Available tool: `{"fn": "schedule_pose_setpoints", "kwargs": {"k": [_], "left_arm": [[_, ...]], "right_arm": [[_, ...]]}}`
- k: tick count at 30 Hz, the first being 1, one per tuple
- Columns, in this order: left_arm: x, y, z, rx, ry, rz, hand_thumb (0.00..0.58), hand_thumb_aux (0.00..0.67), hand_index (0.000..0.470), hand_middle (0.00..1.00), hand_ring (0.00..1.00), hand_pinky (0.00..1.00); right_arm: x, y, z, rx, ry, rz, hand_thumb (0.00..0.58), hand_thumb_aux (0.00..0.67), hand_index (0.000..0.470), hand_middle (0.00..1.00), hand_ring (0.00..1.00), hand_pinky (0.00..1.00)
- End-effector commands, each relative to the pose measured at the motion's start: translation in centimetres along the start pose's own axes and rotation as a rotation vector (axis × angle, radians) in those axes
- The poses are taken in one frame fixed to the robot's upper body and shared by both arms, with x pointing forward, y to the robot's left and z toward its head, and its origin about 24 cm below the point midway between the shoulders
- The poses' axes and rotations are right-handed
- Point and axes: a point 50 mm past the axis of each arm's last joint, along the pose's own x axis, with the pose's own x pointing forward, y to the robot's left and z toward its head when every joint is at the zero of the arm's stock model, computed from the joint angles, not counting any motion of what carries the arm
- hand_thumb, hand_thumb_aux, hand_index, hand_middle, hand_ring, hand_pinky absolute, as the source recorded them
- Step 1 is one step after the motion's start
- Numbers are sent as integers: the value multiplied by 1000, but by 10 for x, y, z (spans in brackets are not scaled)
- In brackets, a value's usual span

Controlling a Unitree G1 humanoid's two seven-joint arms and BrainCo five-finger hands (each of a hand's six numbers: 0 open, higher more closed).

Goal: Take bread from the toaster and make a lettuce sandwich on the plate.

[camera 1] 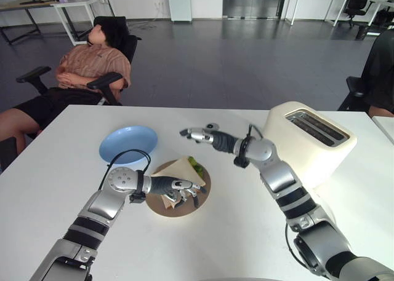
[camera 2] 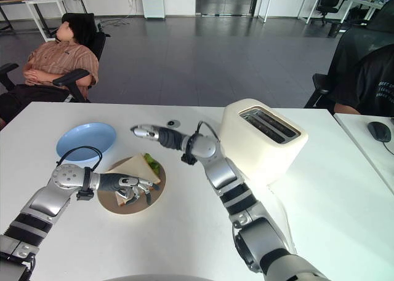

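The left hand (camera 1: 182, 187) is open just above the near edge of the sandwich (camera 1: 177, 171), which lies on the round brown plate (camera 1: 186, 209) directly beneath that hand, with lettuce (camera 1: 196, 165) showing at the far side. The right hand (camera 1: 200, 134) hangs released and empty just beyond the plate. The toaster (camera 1: 308, 139) stands behind its wrist, and a blue plate (camera 1: 126, 142) lies beyond the left hand.

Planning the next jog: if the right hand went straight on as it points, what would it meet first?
Likely the blue dish, near its far rim: the right hand points left toward it. Its height above the table is unclear, so it might pass over.
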Motion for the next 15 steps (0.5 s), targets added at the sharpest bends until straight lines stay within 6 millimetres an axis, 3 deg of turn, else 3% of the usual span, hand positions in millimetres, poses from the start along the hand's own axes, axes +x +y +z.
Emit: {"fn": "schedule_pose_setpoints", "kwargs": {"k": [1, 5, 8, 11, 15], "left_arm": [[9, -24, -33, -147, 111, -94, 0, 0, 0, 0, 0, 0], [8, -24, -32, -147, 94, -93, 0, 0, 0, 0, 0, 0], [2, -15, -23, -124, 18, -27, 0, 0, 0, 0, 0, 0], [-13, 9, 10, -157, -217, 106, 0, 0, 0, 0, 0, 0], [-53, 37, 61, -192, -603, 274, 0, 0, 0, 0, 0, 0]], "right_arm": [[-9, -25, 15, -24, -40, -107, 0, 0, 0, 0, 0, 0], [-15, -38, 24, -13, -74, -173, 0, 0, 0, 0, 0, 0], [-20, -33, 20, 29, -64, -161, 0, 0, 0, 0, 0, 0], [-27, -22, 10, 105, -38, -138, 0, 0, 0, 0, 0, 0], [-33, -12, -1, 129, -2, -119, 0, 0, 0, 0, 0, 0]]}}
